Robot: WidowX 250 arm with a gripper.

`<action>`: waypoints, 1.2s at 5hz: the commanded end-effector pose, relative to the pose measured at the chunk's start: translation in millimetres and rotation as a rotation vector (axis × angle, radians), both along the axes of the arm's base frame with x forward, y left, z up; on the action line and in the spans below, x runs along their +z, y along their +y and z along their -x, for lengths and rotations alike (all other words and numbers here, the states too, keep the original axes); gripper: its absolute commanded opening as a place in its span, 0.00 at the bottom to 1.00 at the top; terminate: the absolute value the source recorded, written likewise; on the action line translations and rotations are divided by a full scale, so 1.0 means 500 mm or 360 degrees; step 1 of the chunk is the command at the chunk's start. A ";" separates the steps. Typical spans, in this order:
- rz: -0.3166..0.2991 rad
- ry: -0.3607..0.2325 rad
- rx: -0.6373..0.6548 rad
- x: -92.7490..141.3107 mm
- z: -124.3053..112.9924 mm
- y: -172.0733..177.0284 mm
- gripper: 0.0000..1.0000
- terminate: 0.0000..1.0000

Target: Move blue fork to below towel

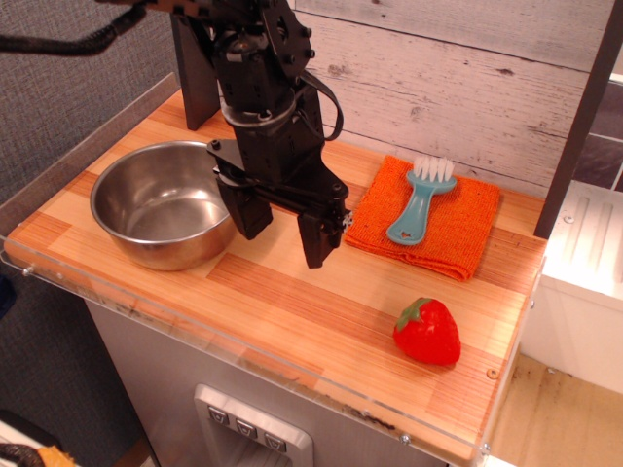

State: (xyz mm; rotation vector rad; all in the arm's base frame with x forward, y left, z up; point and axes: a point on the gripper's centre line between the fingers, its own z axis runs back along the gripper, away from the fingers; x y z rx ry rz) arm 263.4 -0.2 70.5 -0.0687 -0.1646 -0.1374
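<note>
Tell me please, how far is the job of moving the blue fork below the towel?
Nothing looks done: the blue fork lies on top of the towel. Nothing is in hand: the gripper hangs open and empty between bowl and towel. Left: grasp the fork and place it on the wood in front.

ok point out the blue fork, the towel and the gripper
blue fork (pixel 421 201), the only camera view, middle of its handle
towel (pixel 467 229), same view, bare right part of the cloth
gripper (pixel 286 236), same view, midway between its fingertips
</note>
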 end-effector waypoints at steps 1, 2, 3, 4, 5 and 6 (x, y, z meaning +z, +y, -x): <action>0.0000 0.0000 0.0000 0.000 0.000 0.000 1.00 0.00; -0.0005 -0.0011 -0.0003 -0.010 -0.051 -0.015 1.00 0.00; -0.0002 -0.0026 -0.0002 -0.013 -0.116 -0.035 1.00 0.00; -0.0017 -0.0067 -0.0014 -0.007 -0.174 -0.060 1.00 0.00; -0.0094 -0.0102 -0.0012 -0.007 -0.220 -0.086 1.00 0.00; -0.0107 -0.0107 0.0034 -0.017 -0.248 -0.099 1.00 0.00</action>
